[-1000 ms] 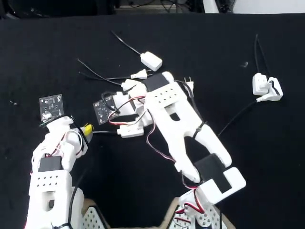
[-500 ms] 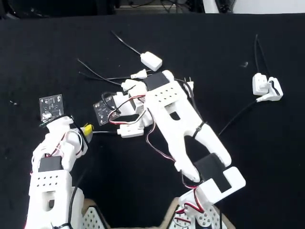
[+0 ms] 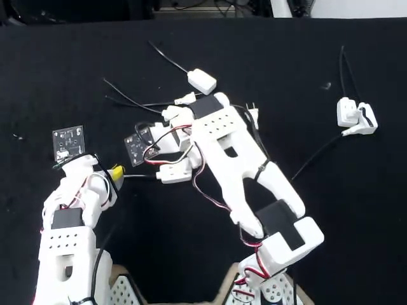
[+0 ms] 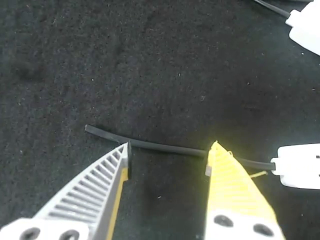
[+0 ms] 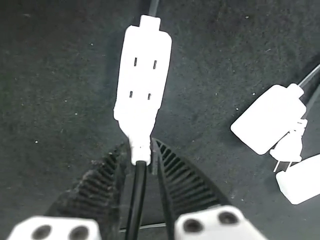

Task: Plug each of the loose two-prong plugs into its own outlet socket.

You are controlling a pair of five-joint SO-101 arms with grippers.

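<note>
One white pair near the desk's right edge is looking joined already, while a loose plug is lying near the middle and the socket strip is resting closer to the front edge. From the left wrist, we are seeing the left claw spread apart astride the strip's thin black cord, gripping nothing. From the right wrist, the right claw is clamping a plug by its cord end, steadying it by the strip, whose slots are facing up. Next, we are guessing, the plug's prongs need lining up with those slots.
</note>
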